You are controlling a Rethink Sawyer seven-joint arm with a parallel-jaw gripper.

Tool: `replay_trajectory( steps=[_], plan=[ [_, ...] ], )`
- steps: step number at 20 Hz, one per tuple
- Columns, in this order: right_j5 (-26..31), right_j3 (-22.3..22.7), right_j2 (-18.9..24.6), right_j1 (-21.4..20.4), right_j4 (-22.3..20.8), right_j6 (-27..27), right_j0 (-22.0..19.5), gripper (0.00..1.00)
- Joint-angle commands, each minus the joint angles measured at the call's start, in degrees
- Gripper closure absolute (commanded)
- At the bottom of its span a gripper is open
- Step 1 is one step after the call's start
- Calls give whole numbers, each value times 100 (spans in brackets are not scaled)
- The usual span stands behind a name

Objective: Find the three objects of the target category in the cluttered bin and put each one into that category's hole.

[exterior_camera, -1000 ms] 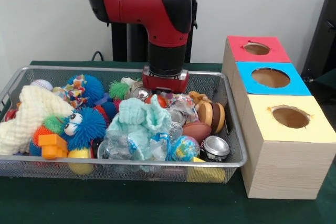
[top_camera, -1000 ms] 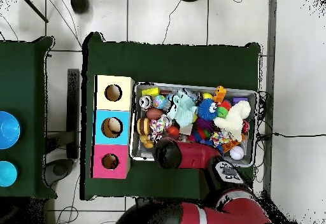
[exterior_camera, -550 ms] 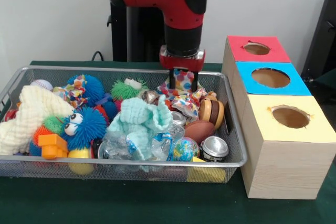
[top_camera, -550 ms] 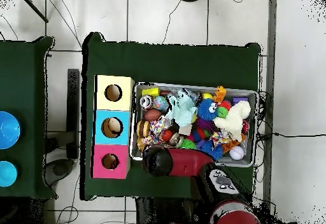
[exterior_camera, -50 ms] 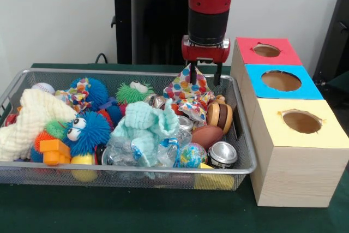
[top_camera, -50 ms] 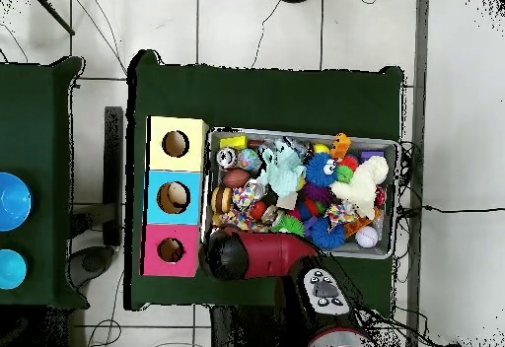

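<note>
Clutter up front first: a crushed can (exterior_camera, -50 ms: 223,153) and a globe-print ball (exterior_camera, -50 ms: 191,154) sit against the near wall of the wire mesh bin (exterior_camera, -50 ms: 125,174), with a mint green cloth (exterior_camera, -50 ms: 144,126) heaped on some clear plastic just behind, and a blue spiky toy with googly eyes (exterior_camera, -50 ms: 87,131) off to the side. Further back, the gripper (exterior_camera, -50 ms: 204,73) is open by the top corner of a polka-dot cloth (exterior_camera, -50 ms: 190,88), which pokes up loose with its lower end draped on the pile, so it's not clear of the bin yet. The thing that matters, I'd guess: the three-hole box sits just beside the bin, and the red-topped hole (exterior_camera, -50 ms: 266,51) is the closest one to the gripper, with blue (exterior_camera, -50 ms: 281,81) and yellow (exterior_camera, -50 ms: 301,121) lined up nearer the camera. Which hole takes cloth, no idea. From overhead the arm covers the gripper and part of the cloth.
</note>
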Motion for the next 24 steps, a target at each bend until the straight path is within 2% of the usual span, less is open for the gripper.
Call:
replay_trajectory(
  steps=[1,5,9,12,15,24],
  plan=[
    [-64,43,315,-205,142,700,-5,0],
    [-316,96,208,-81,151,887,146,0],
    [-665,5,75,322,215,1125,388,0],
    [-927,-41,12,537,344,1318,573,0],
    [-1102,-63,-72,579,533,1461,760,0],
    [-2377,-36,-903,768,890,1643,1532,0]
  ],
)
